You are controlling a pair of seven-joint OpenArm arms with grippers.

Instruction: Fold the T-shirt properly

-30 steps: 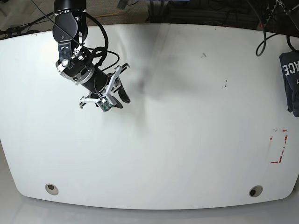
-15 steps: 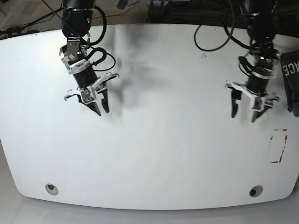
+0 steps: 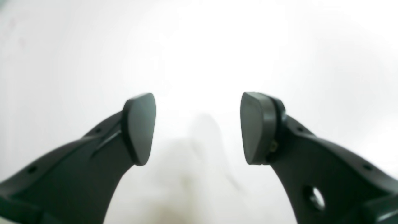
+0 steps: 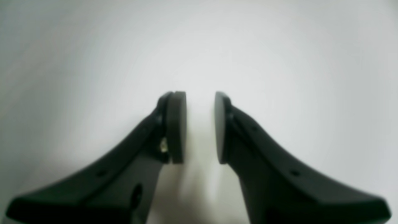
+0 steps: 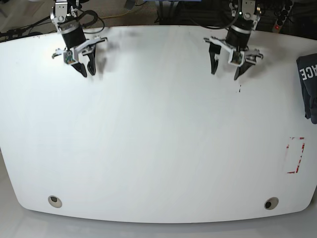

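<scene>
Gaping wide over bare white desk [image 3: 199, 46], the left claw [image 3: 197, 127] is holding nothing; its dark pads [image 3: 140, 127] are facing each other across a broad gap, with only a faint shadow on the surface below. The right claw [image 4: 200, 127] is standing much narrower, its pads [image 4: 177, 127] nearly parallel with a slim gap between them, and it too is gripping nothing and touching nothing.

In the base view the left claw [image 5: 227, 69] is hanging near the desk's far edge, right of centre, fingers pointing down toward the surface, its arm reaching in from beyond that edge. The right claw [image 5: 86, 68] is hanging at the far left corner in the same downward pose.

Well apart from both, the shirt [image 5: 307, 87] is lying bunched at the desk's [image 5: 158, 148] right edge, dark navy, partly cut off by the frame, with the white letters "ACE" showing on its upper part. A red-marked rectangle [image 5: 295, 155] is sitting on the desk below it, and two round holes [image 5: 55, 201] are showing near the front corners.
</scene>
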